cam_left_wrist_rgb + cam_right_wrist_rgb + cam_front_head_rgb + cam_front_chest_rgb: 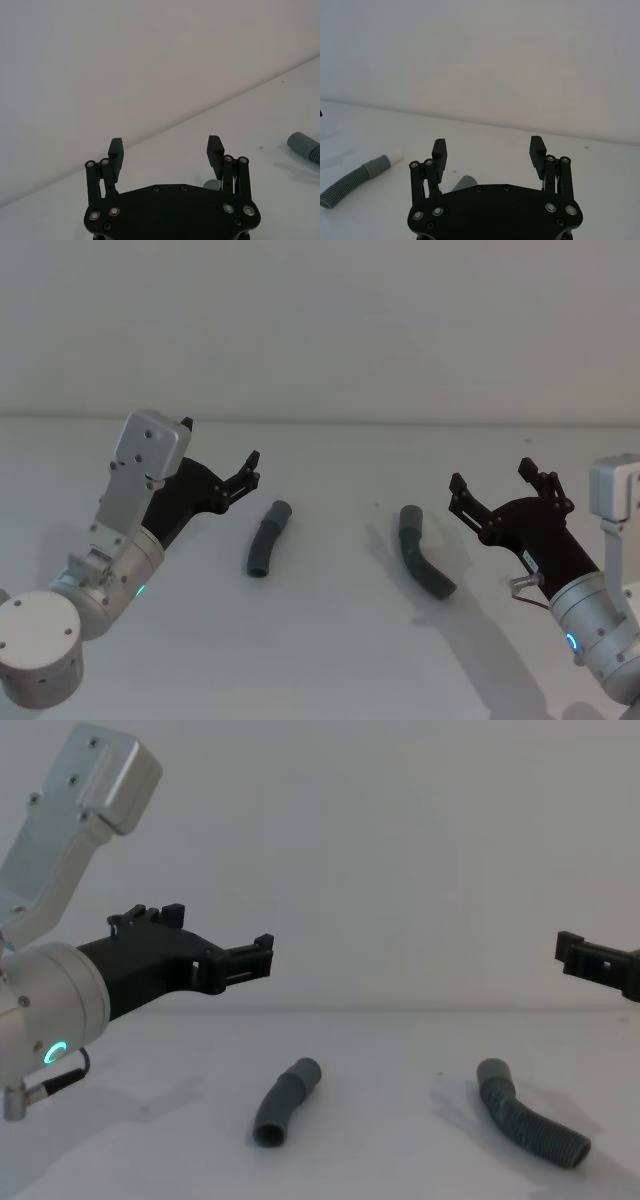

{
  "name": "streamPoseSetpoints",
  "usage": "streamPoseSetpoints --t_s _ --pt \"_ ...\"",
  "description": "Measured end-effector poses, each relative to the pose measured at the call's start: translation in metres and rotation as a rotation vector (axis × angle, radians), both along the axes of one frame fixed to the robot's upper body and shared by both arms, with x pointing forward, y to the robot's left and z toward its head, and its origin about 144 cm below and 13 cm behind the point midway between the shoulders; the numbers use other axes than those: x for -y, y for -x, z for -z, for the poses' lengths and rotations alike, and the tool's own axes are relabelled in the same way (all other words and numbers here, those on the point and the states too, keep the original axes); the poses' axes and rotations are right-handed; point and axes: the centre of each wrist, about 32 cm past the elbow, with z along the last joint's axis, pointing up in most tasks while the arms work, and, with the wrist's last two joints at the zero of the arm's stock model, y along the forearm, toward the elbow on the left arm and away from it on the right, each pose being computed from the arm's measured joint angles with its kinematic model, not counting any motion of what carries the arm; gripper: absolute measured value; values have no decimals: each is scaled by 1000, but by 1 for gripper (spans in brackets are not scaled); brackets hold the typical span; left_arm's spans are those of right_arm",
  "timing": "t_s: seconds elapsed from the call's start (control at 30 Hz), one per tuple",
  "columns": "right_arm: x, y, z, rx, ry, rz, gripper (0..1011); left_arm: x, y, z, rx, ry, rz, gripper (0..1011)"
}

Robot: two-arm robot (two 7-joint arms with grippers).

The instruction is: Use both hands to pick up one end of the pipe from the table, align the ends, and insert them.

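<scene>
Looks like a lab test bench: wide, plain white matte surface running back to a featureless pale wall, under flat, even lighting throughout.

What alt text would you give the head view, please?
Two bent grey hose pieces lie apart on a white table. The open left claw hovers left of the left piece, and the open right claw right of the right piece.

White table, short hose, longer hose, apart
</scene>
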Motion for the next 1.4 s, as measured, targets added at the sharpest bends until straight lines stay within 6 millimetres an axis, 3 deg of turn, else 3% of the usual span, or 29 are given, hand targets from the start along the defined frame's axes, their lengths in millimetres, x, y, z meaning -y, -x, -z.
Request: streamPoseSetpoints --t_s 1.4 --pt "4 -3 0 -11 4 -13 1001 3 -2 -2 -15 -1 -2 1001"
